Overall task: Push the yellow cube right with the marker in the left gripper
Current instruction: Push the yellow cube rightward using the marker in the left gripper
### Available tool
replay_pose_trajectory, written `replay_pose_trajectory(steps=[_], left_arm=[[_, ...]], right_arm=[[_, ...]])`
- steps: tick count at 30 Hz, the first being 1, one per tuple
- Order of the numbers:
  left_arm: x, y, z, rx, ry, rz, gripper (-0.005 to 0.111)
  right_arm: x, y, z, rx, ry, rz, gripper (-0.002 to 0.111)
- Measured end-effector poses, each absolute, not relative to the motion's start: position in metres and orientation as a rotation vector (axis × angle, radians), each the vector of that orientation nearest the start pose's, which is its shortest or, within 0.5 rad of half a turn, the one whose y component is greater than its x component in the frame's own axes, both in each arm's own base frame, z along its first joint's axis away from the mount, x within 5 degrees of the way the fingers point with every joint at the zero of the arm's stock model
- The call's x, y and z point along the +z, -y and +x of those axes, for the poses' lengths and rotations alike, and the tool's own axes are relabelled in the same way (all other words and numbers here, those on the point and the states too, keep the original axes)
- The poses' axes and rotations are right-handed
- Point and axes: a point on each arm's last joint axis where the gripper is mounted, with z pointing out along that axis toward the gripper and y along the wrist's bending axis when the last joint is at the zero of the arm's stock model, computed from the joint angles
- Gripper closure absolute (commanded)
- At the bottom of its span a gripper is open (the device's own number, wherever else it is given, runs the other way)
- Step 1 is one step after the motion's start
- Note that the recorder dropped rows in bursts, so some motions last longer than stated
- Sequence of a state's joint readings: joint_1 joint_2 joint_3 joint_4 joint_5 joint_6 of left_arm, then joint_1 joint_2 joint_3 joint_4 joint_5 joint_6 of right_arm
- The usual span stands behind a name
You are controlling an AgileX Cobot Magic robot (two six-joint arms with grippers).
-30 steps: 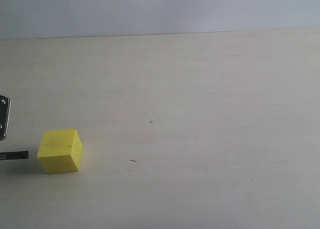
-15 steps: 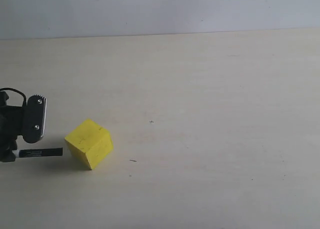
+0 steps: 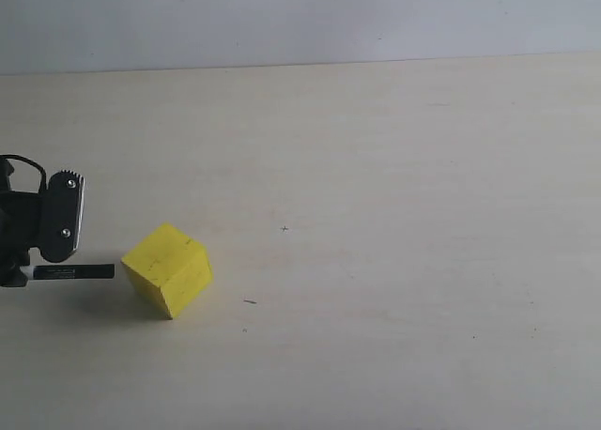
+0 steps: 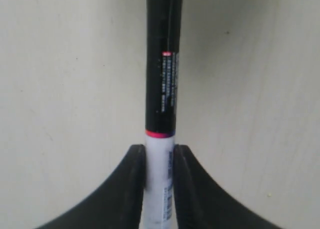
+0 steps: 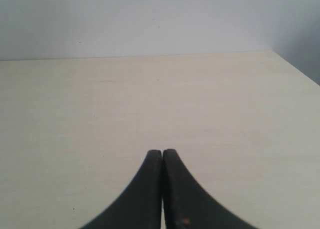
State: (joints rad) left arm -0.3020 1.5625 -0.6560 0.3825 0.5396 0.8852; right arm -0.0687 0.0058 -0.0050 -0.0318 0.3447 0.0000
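At the left edge of the exterior view, the marker (image 3: pixel 75 272) is being clenched by its white barrel in the left gripper (image 4: pixel 160 156). Its black end is being pointed rightward, just beside the yellow cube (image 3: pixel 167 270). The cube is being seen edge-on at the lower left of the table (image 3: pixel 376 167). The right gripper (image 5: pixel 162 156) is being held closed on nothing.

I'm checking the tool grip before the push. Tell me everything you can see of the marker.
The marker is slim: a long black section with small print, a thin red ring, then a white barrel. The left claw clamps the white part. It is held roughly level, black end pointing at the yellow cube, seemingly just short of touching it.
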Motion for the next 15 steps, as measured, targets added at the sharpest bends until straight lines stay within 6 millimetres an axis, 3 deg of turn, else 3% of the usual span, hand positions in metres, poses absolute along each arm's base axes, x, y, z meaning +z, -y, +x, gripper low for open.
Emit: replay_pose_trajectory(steps=[5, 8, 12, 15], left_arm=[[0.152, 0.057, 0.242, 0.437, -2.160, 2.006, 0.107], [0.152, 0.068, 0.242, 0.401, -2.121, 1.972, 0.107], [0.152, 0.091, 0.234, 0.370, -2.033, 2.052, 0.107], [0.151, 0.095, 0.227, 0.362, -2.050, 2.111, 0.107]], right_arm=[[0.183, 0.005, 0.054, -0.079, -1.829, 0.043, 0.108], [0.183, 0.005, 0.054, -0.079, -1.829, 0.043, 0.108], [0.183, 0.005, 0.054, -0.079, -1.829, 0.043, 0.108], [0.183, 0.005, 0.054, -0.079, -1.829, 0.043, 0.108]])
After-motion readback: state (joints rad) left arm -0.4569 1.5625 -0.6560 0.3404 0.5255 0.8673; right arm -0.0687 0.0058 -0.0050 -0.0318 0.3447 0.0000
